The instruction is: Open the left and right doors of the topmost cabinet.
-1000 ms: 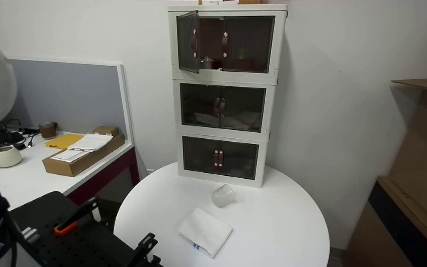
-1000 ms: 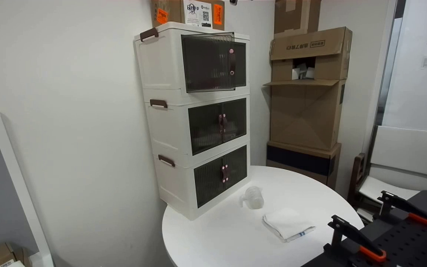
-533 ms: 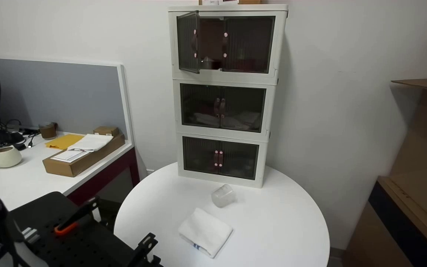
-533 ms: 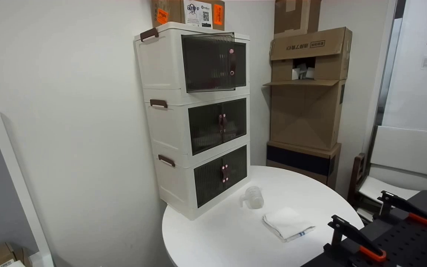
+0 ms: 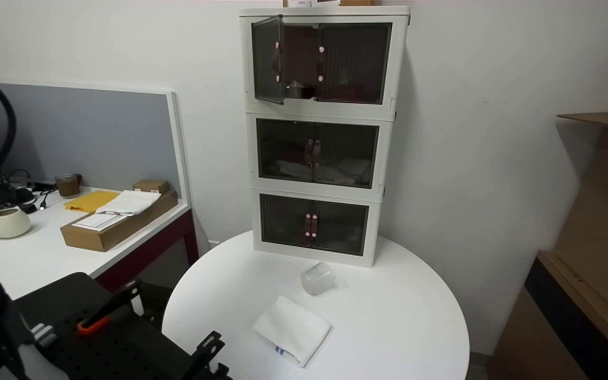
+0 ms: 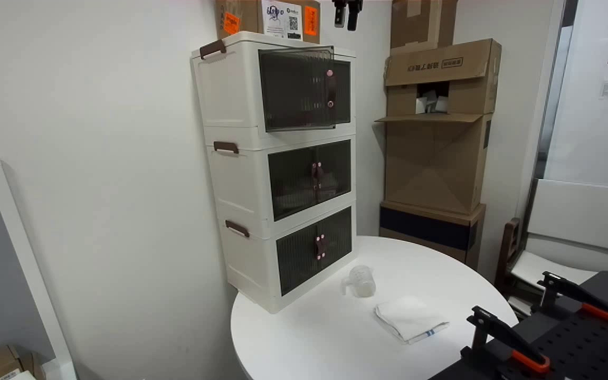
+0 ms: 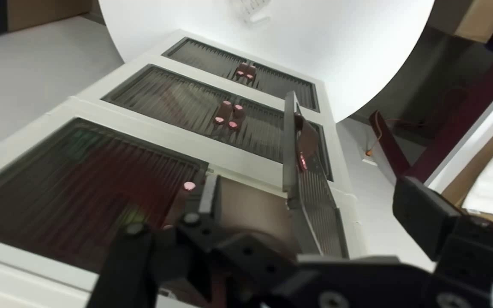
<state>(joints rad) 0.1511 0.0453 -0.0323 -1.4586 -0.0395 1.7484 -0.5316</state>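
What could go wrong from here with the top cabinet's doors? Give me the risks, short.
The left door stands open in the wrist view, so the claw, its jaws apart, might knock it shut on the way to the closed right door. That door's handle is small and could be missed or slip free. A hard pull might also jolt the topmost cabinet, and the cardboard box on top could slide.

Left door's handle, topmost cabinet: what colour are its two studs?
Pink, both the upper stud and the lower stud; clearest in an exterior view.
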